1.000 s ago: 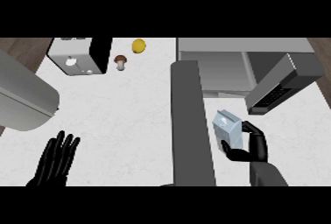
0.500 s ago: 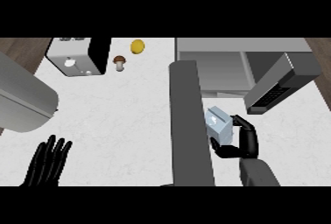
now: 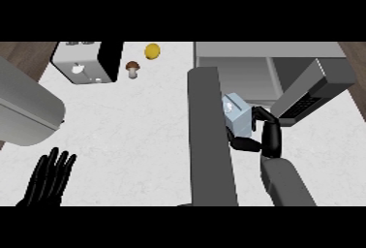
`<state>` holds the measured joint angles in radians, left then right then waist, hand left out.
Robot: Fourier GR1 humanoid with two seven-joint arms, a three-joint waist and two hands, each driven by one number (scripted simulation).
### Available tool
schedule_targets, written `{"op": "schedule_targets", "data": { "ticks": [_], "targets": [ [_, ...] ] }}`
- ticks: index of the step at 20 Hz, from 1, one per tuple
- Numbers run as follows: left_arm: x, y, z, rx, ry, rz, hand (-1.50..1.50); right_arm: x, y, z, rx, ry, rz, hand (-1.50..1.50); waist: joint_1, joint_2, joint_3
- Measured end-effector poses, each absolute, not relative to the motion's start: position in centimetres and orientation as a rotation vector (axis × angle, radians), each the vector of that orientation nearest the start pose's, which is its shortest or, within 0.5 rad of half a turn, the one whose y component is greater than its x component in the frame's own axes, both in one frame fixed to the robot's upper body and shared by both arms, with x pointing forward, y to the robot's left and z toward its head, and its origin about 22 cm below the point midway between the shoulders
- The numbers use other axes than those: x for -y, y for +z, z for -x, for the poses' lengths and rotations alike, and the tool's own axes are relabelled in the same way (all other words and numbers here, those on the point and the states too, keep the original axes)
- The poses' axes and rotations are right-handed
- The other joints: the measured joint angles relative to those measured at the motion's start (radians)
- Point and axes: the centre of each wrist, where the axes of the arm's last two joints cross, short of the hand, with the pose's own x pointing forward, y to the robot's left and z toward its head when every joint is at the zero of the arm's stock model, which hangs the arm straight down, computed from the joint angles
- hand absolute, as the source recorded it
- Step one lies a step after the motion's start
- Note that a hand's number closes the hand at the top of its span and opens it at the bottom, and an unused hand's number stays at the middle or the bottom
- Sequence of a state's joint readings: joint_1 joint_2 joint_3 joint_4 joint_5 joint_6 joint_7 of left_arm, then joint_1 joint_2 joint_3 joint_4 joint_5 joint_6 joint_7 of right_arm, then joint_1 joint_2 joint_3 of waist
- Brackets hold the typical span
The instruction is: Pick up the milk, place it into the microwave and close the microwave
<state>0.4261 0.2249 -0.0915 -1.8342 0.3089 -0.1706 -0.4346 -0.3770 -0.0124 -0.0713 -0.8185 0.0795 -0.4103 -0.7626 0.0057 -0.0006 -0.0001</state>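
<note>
The milk (image 3: 237, 117) stands upright in my right hand (image 3: 262, 136), fingers curled round it, just short of the open microwave (image 3: 247, 72), whose cavity lies straight ahead. My left hand (image 3: 50, 178) rests open, well apart, lower left.

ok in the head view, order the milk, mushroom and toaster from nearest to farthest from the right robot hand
From the right robot hand:
1. Milk: held in that hand, by the open microwave.
2. Mushroom: up and to the left on the counter.
3. Toaster: farther left, near the counter's far corner.
</note>
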Motion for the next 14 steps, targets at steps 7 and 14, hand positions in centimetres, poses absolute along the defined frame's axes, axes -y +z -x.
{"op": "schedule_targets", "data": {
  "ticks": [7, 14],
  "targets": [
    [-28.1, -0.9, -14.4, 1.864, 0.033, 0.201, -1.5, 20.2, -5.8, -35.3, 1.864, 0.132, 0.514, 1.5, 0.009, 0.003, 0.0],
    [-28.2, -0.4, -14.6, 1.859, 0.022, 0.213, -1.5, 21.6, -4.0, -38.5, 1.787, 0.236, 0.687, 1.5, 0.03, 0.011, 0.001]
  ]
}}
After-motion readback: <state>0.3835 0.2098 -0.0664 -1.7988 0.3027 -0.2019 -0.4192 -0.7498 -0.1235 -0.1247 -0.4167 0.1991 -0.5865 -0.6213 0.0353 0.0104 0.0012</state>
